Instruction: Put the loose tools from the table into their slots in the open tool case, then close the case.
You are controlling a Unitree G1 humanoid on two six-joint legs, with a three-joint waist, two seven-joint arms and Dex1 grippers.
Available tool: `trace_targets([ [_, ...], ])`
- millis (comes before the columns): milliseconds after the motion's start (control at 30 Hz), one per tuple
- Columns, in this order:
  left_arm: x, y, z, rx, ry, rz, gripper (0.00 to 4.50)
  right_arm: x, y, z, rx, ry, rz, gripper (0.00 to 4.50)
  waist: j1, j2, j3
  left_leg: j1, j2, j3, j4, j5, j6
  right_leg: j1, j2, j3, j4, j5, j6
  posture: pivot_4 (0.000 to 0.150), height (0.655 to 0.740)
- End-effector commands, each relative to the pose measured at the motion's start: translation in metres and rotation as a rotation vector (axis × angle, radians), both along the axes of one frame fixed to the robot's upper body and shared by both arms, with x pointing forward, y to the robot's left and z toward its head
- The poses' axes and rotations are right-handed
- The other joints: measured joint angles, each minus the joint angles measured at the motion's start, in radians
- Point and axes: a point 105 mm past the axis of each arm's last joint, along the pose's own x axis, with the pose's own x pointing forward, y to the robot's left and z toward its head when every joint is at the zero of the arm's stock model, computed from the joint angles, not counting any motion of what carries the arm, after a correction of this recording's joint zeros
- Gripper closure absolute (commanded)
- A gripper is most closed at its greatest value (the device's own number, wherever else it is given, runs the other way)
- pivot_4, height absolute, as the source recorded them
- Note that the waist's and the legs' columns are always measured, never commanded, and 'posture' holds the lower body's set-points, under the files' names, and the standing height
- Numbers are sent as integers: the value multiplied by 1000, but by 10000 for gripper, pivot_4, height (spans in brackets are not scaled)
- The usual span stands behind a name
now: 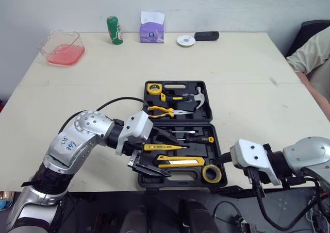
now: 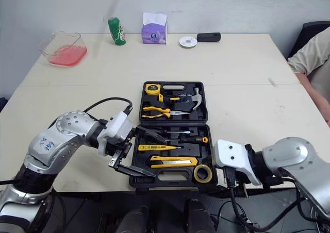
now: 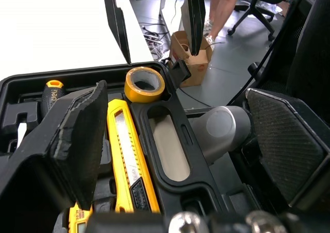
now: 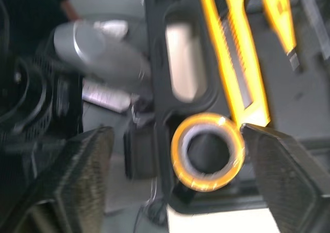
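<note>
The black tool case (image 1: 146, 96) lies open on the table near its front edge. In its slots lie a tape measure (image 1: 153, 87), hammer (image 1: 198, 96), pliers (image 1: 162, 111), screwdriver (image 1: 198, 139), yellow tester pen (image 1: 162, 147), yellow utility knife (image 1: 180, 162) and yellow tape roll (image 1: 211, 173). My left gripper (image 1: 169, 156) stands wide open at the case's near left corner, one finger over the tools and the other along the front edge. Open at the near right corner, my right gripper (image 4: 178, 155) has the tape roll (image 4: 206, 150) between its fingers, untouched.
Along the table's far edge stand a clear container with pink contents (image 1: 63, 48), a green can (image 1: 114, 30), a purple tissue box (image 1: 152, 28), a white disc (image 1: 185, 40) and a black object (image 1: 206, 35). A person's arm (image 1: 314, 57) rests at the right edge.
</note>
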Motion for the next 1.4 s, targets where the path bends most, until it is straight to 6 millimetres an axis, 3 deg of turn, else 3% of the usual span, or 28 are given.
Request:
trace_targets([
  [33,-4,-2,8,-25,-21,-24,0,7,5,-1,181,-50,-27,3793,0,-3,-1,0,0,0,0,0,0,0,0,0,0,0,0,1500,7400],
  [333,-3,-3,9,-20,-11,-39,0,13,-3,-58,305,-58,-118,44694,-1,-3,0,1,0,1,0,0,1,1,2,2,-1,1,2,1500,7400],
  [500,-4,-3,11,-17,-14,-42,0,19,-16,-88,286,-47,-198,44694,-1,-4,0,2,0,1,0,0,0,2,8,2,-1,1,1,1500,7400],
  [700,1,2,11,-1,-23,-16,0,4,-39,-121,278,-10,-273,44694,3,-7,-2,20,2,0,-5,-2,0,20,4,2,-7,0,0,1500,7400],
  [833,3,5,11,4,-26,-4,0,0,-41,-120,314,-12,-302,44694,5,-8,-4,28,1,-1,-10,-4,1,30,0,0,-12,-1,-1,1500,7400],
  [1000,6,2,13,-9,-36,11,0,5,-28,-97,371,1,-262,44694,3,-9,-5,28,-1,-1,-10,-6,4,30,-6,-1,-13,-1,-1,1500,7400],
  [1133,12,10,7,6,-25,77,0,15,-18,-47,447,35,-239,44694,1,-5,-2,26,-1,-1,-10,-6,3,28,-7,-2,-12,-1,-1,1500,7400],
  [1267,29,29,-5,31,-8,227,0,44,-24,-4,484,-15,-336,44694,-12,0,1,25,0,0,-10,-6,2,24,-6,0,-10,-1,-1,1500,7400],
  [1400,44,46,-12,34,-8,350,0,69,-35,12,445,-72,-442,44694,-4,-1,1,18,1,-1,-13,-3,-3,15,-5,-2,-7,-2,-3,1500,7400],
])
